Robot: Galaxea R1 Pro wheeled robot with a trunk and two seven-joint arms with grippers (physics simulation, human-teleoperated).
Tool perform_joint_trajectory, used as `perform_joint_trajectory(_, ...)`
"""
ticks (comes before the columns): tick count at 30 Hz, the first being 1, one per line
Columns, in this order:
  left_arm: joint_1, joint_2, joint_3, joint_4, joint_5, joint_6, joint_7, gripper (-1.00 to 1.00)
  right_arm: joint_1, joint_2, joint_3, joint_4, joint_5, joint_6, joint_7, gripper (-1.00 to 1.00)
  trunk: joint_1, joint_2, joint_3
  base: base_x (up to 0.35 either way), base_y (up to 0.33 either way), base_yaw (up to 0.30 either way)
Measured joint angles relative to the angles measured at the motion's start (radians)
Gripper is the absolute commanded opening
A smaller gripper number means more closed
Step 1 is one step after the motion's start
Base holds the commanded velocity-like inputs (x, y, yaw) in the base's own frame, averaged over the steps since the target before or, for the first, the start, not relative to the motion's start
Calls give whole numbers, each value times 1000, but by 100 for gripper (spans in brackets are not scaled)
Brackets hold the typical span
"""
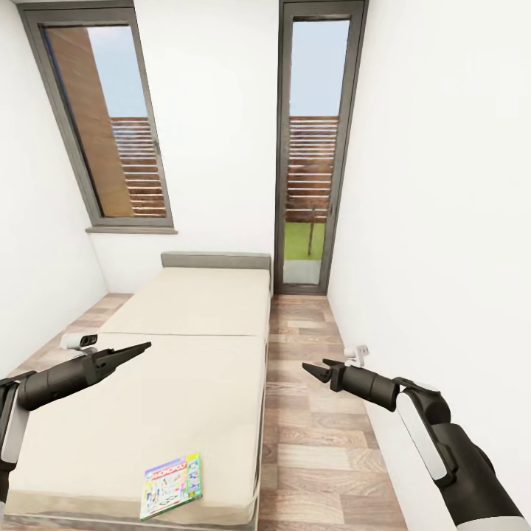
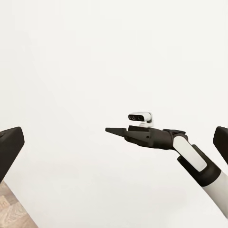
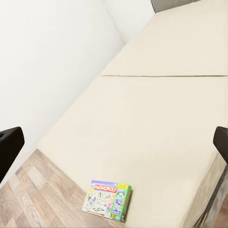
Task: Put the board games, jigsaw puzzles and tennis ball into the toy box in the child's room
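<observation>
We see Monopoly box (image 1: 172, 485) flat at bed's (image 1: 184, 346) near edge, long axis diagonal; left claw (image 1: 144, 346), open, sits nearer than right claw (image 1: 311, 369), released.

Readable text is "MONOPOLY" across the top and "GO" near the bottom of the board game (image 3: 107, 200) cover, near end of the bed (image 1: 184, 346).

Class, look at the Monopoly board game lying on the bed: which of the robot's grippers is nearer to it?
Left. The left gripper hovers over the bed, beyond the Monopoly board game. The right gripper hangs over the floor beside the bed.
</observation>
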State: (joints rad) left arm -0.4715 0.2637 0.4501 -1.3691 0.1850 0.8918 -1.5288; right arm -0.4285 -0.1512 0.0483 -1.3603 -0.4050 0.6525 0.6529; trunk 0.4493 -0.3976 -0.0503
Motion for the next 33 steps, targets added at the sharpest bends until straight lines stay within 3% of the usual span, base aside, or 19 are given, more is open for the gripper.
perform_joint_trajectory(13,0,-1,1,1,-1,17,4,100,0,0,2,2,2,0,-1,100,0,0,0,1,-2,0)
perform_joint_trajectory(18,-1,1,2,2,-4,70,14,100,0,0,0,2,0,0,0,100,19,-35,-16,0,0,0)
perform_joint_trajectory(21,-4,1,3,22,-8,96,53,100,0,0,-2,2,-1,0,0,100,31,-56,-25,0,0,0)
perform_joint_trajectory(26,-7,2,11,146,-13,123,204,100,0,1,-3,3,-3,0,-1,100,50,-91,-41,0,0,0)
perform_joint_trajectory(33,-9,3,12,255,-13,130,302,100,0,1,-3,3,-3,0,-1,100,77,-140,-63,0,0,0)
